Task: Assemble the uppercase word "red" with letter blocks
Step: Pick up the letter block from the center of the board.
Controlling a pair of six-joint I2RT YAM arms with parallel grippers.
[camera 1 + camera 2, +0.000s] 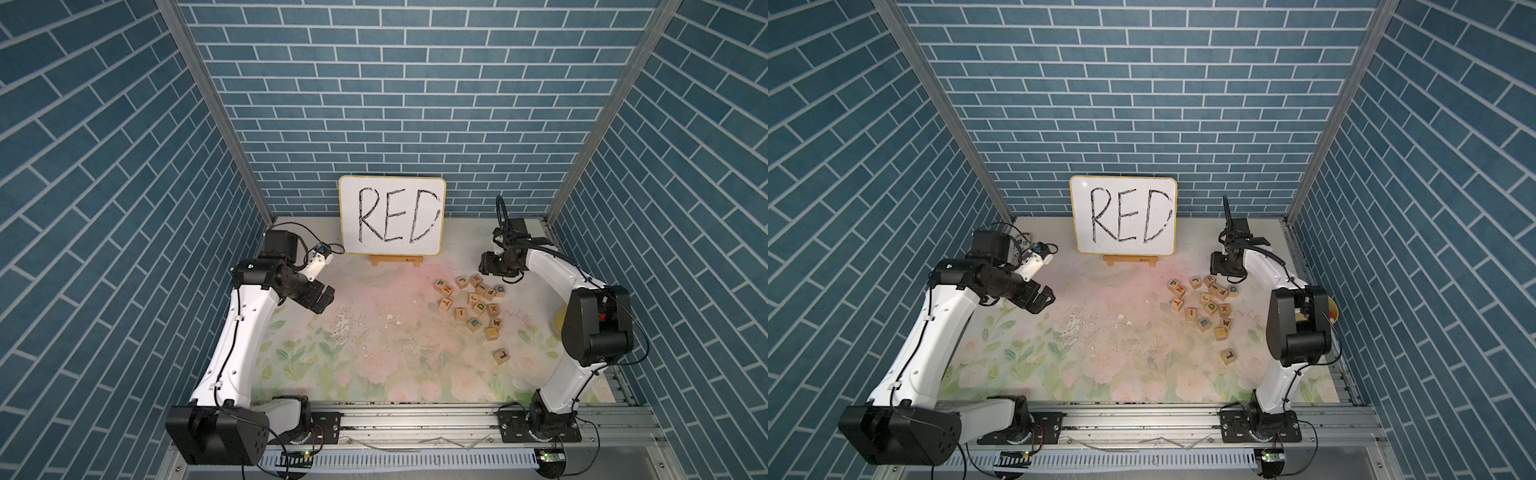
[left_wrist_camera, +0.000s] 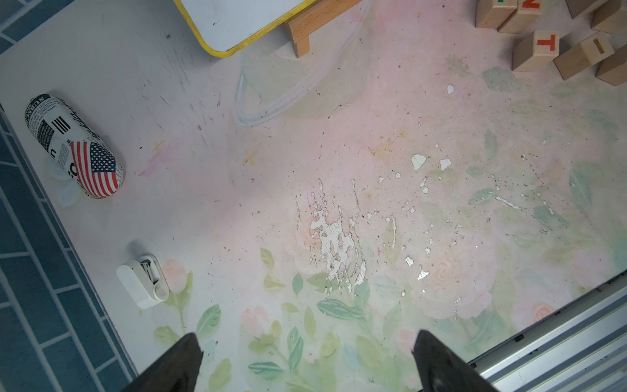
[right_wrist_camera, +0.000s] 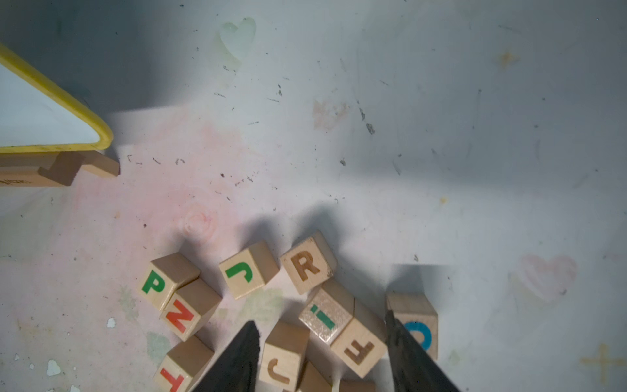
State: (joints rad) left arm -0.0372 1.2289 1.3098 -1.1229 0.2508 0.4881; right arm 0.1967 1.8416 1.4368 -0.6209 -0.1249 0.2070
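1. The left pincer is spread as wide as it goes. Its two dark, tapered fingers stand well apart with nothing between them. It hangs over bare table at about 9 o'clock from the table's middle (well apart from every block).
2. The right pincer is partly spread, and its black wedge-shaped fingers clamp nothing. It hangs over the 12 o'clock edge of the pile, with cubes showing I, F and J under the gap. I cannot tell whether a finger touches one.
3. The letter blocks are small pale-wood cubes with crisp edges and painted capitals. They are strewn loosely at about 3 o'clock from the table's middle.
4. The R block, with a brown letter, sits on the pile's 12 o'clock rim. The D block, green, is mid-pile, and the E block, blue, lies near it at its 6 o'clock. The three are not in a row.
5. The table's sheet is a matte floral print, scuffed and flaking. A yellow-rimmed whiteboard with rounded corners leans on a wooden easel at 12 o'clock.
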